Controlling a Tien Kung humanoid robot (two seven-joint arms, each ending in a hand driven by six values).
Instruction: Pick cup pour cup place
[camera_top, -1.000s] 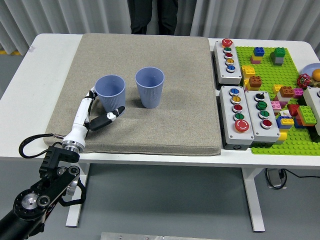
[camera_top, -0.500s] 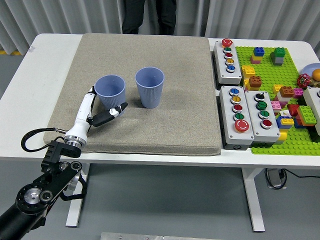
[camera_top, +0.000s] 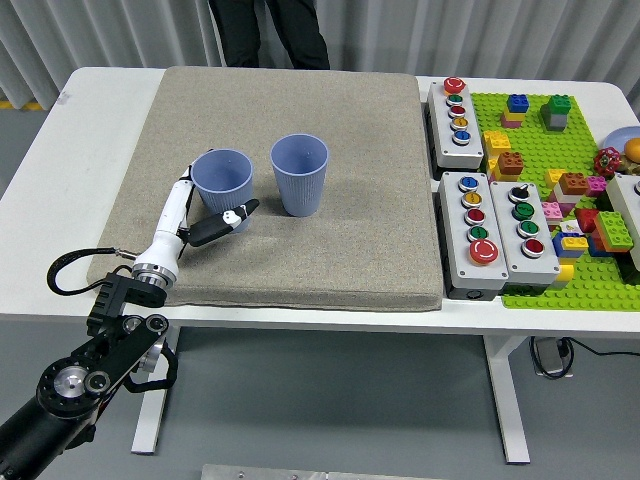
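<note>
Reaching in from the lower left corner, the left arm (camera_top: 75, 385) lies over the table's (camera_top: 90, 150) near edge and ends in the left hand (camera_top: 190, 215) on the mat (camera_top: 330, 130). The hand sits against the left cup (camera_top: 222, 185): white fingers (camera_top: 181, 195) run up the cup's left side, and the black thumb (camera_top: 228, 222) crosses under its near side. The digits are apart, set around the cup's base. Whether they press on it firmly cannot be told. The cup stands upright on the mat, not lifted.

The right cup (camera_top: 299, 173) stands upright just beside it, toward the mat's middle, with a small gap between the two. Both are blue-grey and open at the top, the left one in the mat's left half, the right one about at its middle, both nearer the near edge than the far one.

The mat covers the table's middle from far edge to near edge. Along the mat's right edge stand three button boxes (camera_top: 458, 110), one near the far edge and two side by side toward the near edge. Beyond them, at the table's right edge, a green baseplate (camera_top: 580, 140) carries coloured bricks (camera_top: 565, 225).

A person's legs (camera_top: 268, 30) show at the far side, above the mat's far edge.
</note>
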